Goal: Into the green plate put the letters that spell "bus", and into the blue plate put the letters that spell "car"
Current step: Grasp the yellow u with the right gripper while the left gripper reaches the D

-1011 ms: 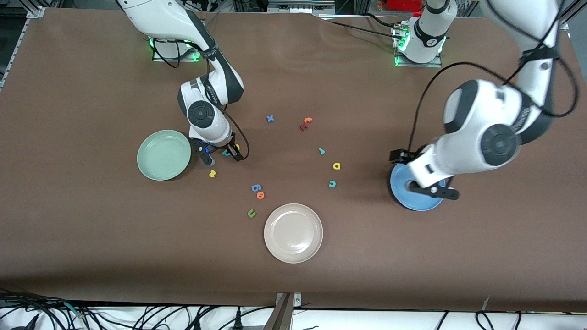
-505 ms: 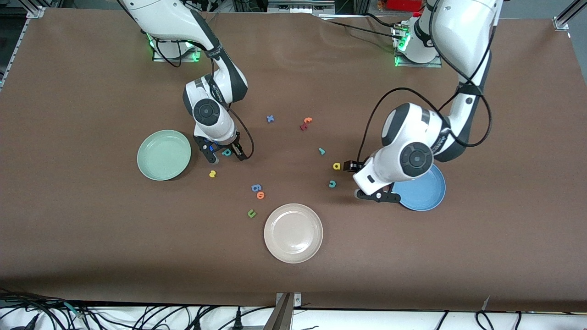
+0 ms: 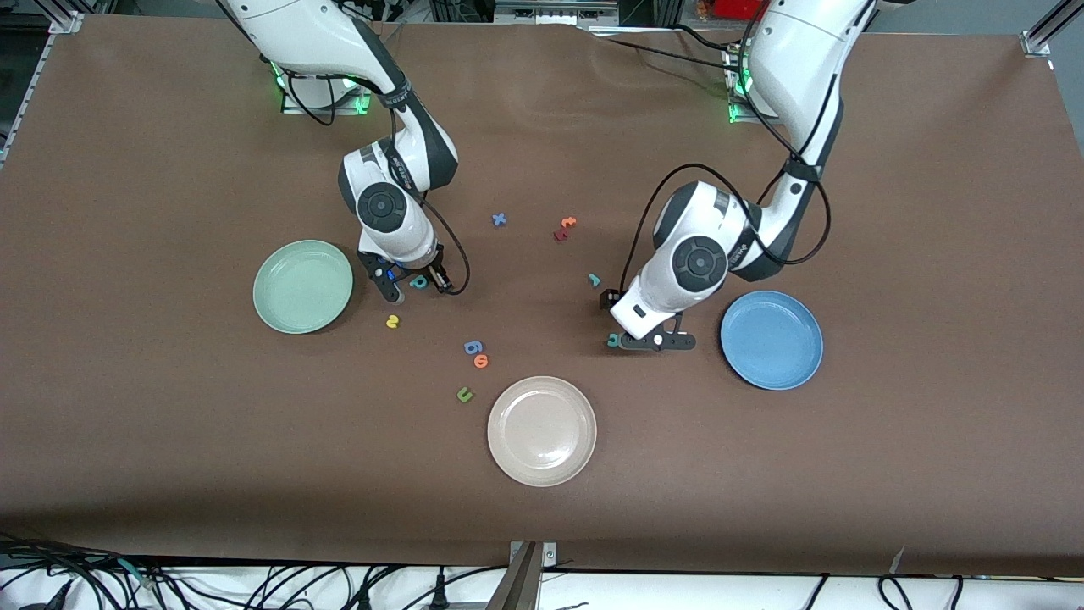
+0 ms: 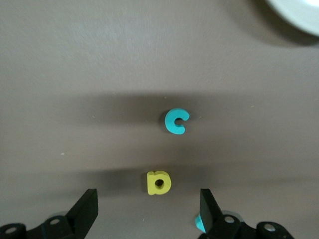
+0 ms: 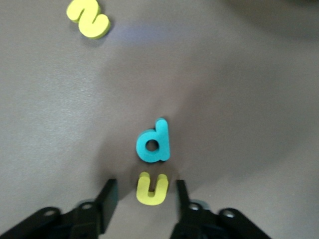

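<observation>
Here, the yellow u (image 5: 152,189) is being straddled, untouched, by the partly spread right gripper (image 5: 145,196), while the yellow a (image 4: 159,182) is being approached by the widely spread left gripper (image 4: 148,211).

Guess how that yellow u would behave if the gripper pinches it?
The yellow u looks like thick foam, so probably light and slightly squashy. It lies flat between the right gripper fingers, so it should not roll, though it might slide.

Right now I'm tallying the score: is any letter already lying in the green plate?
No: in the front view the green plate holds nothing, and the letters lie on the brown table.
</observation>
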Controlling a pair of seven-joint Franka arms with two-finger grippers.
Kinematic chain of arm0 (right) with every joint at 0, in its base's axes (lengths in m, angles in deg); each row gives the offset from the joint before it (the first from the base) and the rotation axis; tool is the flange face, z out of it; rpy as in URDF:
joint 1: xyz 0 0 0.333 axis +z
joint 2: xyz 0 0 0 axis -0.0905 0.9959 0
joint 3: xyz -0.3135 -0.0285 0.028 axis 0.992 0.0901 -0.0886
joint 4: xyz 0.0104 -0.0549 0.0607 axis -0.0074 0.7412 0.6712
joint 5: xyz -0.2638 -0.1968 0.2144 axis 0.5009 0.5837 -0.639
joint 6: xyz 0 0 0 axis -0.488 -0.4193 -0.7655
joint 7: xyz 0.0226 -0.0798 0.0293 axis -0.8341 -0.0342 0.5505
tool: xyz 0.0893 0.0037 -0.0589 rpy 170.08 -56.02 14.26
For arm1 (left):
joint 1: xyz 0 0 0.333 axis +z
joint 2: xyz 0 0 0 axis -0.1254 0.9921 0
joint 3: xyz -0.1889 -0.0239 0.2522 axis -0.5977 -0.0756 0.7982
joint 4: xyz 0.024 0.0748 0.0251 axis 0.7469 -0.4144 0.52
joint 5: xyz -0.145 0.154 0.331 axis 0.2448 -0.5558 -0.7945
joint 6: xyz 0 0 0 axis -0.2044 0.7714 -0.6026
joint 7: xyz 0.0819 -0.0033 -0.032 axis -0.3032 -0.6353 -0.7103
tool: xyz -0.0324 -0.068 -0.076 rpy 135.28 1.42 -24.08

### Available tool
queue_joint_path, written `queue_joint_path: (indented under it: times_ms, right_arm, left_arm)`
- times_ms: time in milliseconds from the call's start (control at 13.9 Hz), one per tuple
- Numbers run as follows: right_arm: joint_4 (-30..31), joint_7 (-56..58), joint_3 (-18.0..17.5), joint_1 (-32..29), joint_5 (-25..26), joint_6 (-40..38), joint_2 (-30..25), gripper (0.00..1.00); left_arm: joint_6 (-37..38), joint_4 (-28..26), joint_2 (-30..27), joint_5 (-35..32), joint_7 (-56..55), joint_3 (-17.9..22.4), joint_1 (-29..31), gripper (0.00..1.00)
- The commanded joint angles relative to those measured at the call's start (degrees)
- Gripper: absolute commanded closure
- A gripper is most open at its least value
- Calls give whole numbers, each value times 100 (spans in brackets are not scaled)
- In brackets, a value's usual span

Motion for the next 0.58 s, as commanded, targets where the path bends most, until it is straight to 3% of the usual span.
queue_joint_path:
  times_ms: [0,217,505]
  right_arm:
    - [43,71,-13,19,-71,32,47,64]
    - [43,132,-13,19,-71,6,47,89]
    - [17,123,-13,19,-71,-29,-14,93]
  left_arm:
    - [-433,-351,-5,99,-81,78,-112,9]
    - [-555,-456,-5,99,-300,95,-287,15]
    - [-995,-589,91,82,-538,95,-411,15]
